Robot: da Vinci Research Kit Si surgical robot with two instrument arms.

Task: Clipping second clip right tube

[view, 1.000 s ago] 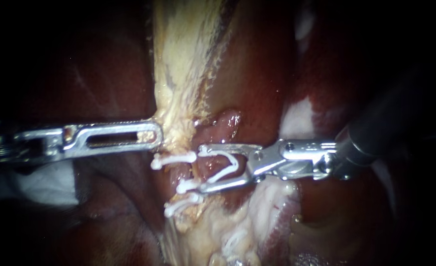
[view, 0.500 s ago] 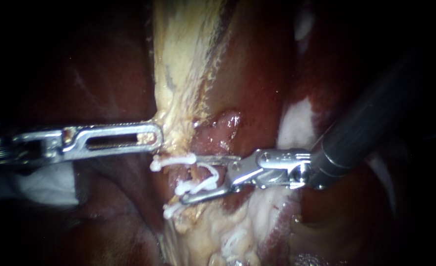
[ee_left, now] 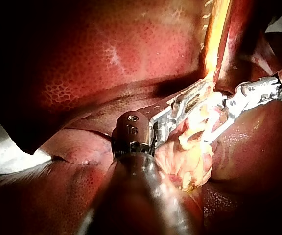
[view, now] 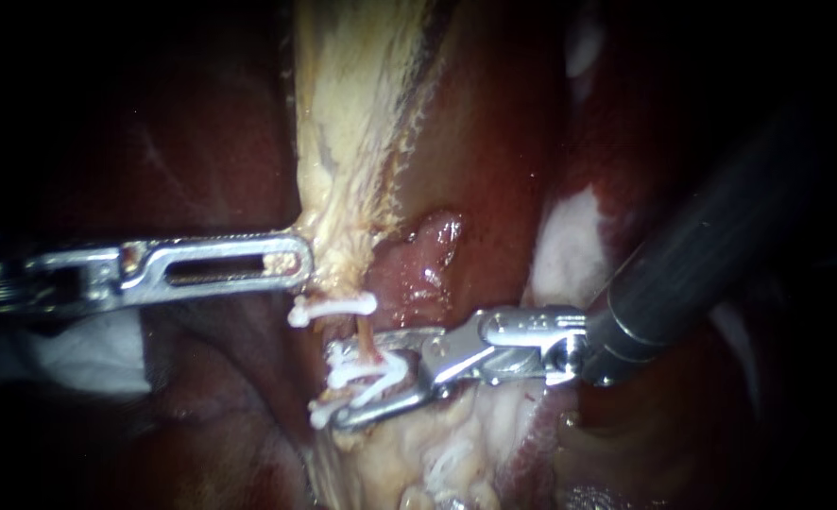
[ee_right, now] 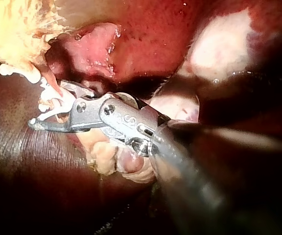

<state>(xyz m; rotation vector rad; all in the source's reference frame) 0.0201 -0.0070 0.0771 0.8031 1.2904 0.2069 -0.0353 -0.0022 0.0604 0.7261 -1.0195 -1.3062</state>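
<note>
Gripping a white clip (view: 385, 366) around the largely hidden tube (view: 366, 332), the right instrument's tool (view: 348, 385).

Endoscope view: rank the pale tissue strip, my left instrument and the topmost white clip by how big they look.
1. pale tissue strip, largest
2. left instrument, counting only the part in view
3. topmost white clip, clearly smallest

How near each lies to the camera is unclear, so true sizes may differ.

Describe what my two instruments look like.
Left instrument: a flat, shiny silver end effector with a long slot, on a silver hinged wrist. Right instrument: a dark glossy shaft, a silver hinged wrist with small round pins, and a slim two-pronged silver end effector.
</note>
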